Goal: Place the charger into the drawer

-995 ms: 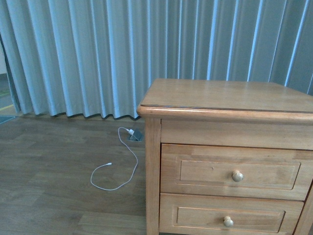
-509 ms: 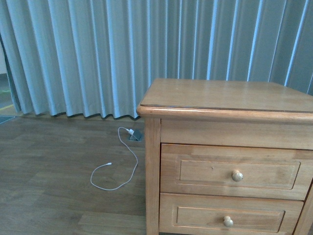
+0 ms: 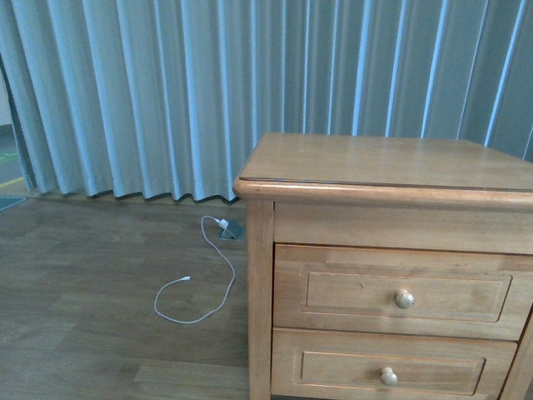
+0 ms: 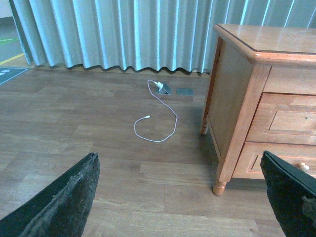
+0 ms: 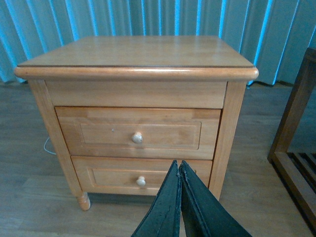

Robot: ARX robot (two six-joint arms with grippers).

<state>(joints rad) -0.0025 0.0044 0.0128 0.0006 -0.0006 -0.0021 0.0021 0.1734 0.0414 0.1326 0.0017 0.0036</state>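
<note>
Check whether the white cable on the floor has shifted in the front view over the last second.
No. The white cable lies in the same loop at the same spot left of the nightstand's front leg, its plug by the curtain as before.

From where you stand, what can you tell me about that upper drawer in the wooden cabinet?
The upper drawer is light-brown wood with a recessed panel front and one round pale knob at its centre. It is taller than the lower drawer beneath it and sits just under the nightstand top. It is fully closed, so its inside is hidden. Nothing touches it.
</note>
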